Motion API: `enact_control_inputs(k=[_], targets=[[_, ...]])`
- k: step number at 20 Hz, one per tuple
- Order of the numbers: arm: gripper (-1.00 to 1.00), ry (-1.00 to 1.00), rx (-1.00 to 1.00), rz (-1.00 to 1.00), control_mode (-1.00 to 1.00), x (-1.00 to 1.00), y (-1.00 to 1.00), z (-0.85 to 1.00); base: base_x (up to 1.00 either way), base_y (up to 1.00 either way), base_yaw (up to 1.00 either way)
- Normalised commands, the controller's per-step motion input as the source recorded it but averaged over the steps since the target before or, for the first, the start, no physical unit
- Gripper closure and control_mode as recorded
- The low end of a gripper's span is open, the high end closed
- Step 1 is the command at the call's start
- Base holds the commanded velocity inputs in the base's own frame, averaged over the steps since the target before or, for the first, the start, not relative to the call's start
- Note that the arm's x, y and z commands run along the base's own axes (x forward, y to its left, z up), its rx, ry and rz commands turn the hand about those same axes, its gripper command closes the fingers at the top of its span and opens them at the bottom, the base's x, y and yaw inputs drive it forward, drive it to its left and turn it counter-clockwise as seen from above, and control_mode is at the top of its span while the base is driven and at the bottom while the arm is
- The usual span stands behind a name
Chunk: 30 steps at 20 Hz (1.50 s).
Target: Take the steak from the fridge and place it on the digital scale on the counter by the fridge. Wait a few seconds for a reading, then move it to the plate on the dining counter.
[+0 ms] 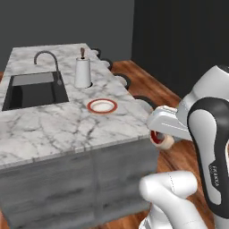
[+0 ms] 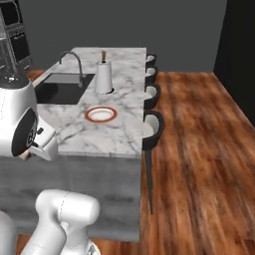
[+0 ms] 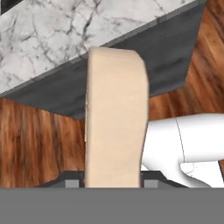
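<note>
My gripper (image 3: 113, 181) is shut on the steak (image 3: 116, 118), which the hand view shows edge-on as a pale tan slab standing up between the finger tips. In the left base view the steak (image 1: 162, 140), red with a tan rim, hangs under the hand just off the near right corner of the dining counter (image 1: 53, 127), below its top. The plate (image 1: 102, 106), with an orange-red rim and a white centre, lies bare on the marble (image 2: 107, 137) to the left of and beyond the gripper. The fridge and the digital scale are out of view.
A black sink (image 1: 36, 91) with a curved faucet (image 1: 47, 56) is set into the counter's left side. A white cylinder holder (image 1: 82, 71) stands behind the plate. Dark stools (image 2: 152, 124) line the counter's right edge. To the right lies open wooden floor (image 2: 199, 149).
</note>
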Motion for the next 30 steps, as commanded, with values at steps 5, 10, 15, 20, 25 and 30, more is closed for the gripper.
enact_control_inputs(k=[5,10,15,20,25,30], targets=[[1.0,0.0,0.0,0.0,1.0,0.0,0.0,0.0,0.78,-0.36,0.35],[1.0,0.0,0.0,0.0,1.0,0.0,0.0,0.0,0.68,-0.29,0.2],[1.0,0.01,0.0,0.0,-1.0,0.14,-0.05,0.0,0.57,-0.2,0.02],[1.0,0.02,0.0,0.0,-1.0,0.82,-0.19,0.0,0.0,0.0,0.0],[1.0,0.0,0.0,0.0,-1.0,0.98,-0.15,-0.13,0.0,0.0,0.0],[1.0,0.0,-0.06,0.0,-1.0,1.0,0.0,-0.53,0.0,0.0,0.0]])
